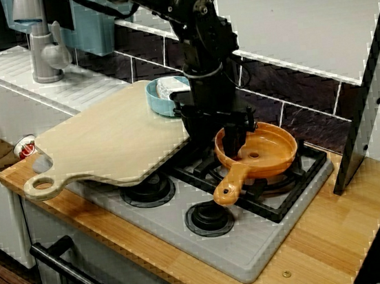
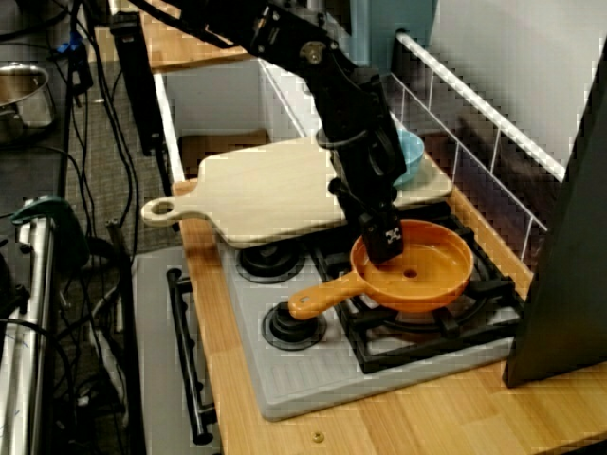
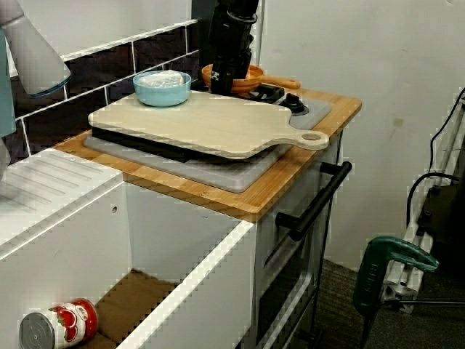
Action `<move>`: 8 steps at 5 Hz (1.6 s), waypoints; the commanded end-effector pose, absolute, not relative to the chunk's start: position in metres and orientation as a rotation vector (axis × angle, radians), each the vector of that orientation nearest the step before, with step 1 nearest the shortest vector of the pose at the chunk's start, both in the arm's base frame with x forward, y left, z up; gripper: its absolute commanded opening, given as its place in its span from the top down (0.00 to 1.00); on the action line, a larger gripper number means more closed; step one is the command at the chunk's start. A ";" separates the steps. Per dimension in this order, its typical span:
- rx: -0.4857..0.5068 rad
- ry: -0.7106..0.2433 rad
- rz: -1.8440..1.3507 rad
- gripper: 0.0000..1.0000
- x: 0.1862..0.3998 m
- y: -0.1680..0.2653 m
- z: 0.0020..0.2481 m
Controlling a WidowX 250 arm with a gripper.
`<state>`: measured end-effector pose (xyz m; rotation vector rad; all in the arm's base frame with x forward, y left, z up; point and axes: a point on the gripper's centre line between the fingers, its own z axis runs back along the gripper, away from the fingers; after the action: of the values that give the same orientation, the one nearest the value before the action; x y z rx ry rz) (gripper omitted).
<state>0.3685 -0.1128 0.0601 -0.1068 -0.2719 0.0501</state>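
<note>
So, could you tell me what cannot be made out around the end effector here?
The end effector hides its own tips in the front view, so open or shut is unclear.
The pan sits partly behind the arm in the view from the sink.
The bowl holds something white, too blurred to name.

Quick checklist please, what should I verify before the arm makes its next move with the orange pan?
1. Gripper at pan rim: ok, it is down at the rim near the handle.
2. Jaws shut on the rim: cannot tell, no view shows them clearly.
3. Pan flat on grate: ok.
4. Handle free: ok, nothing touches it.
5. Board clear of pan: ok, a narrow gap shows.
6. Bowl clear of arm: cannot tell, it sits close behind the arm.
</note>
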 end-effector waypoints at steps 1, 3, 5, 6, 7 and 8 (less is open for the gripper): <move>-0.123 -0.310 0.050 1.00 0.373 -0.109 0.076; -0.140 -0.311 0.064 1.00 0.373 -0.100 0.088; -0.157 -0.317 0.066 1.00 0.369 -0.095 0.101; -0.164 -0.324 0.070 1.00 0.368 -0.092 0.107; -0.173 -0.328 0.076 1.00 0.369 -0.088 0.113; -0.184 -0.335 0.081 1.00 0.368 -0.084 0.121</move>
<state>0.3631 -0.0891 0.0931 -0.1675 -0.2564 0.0808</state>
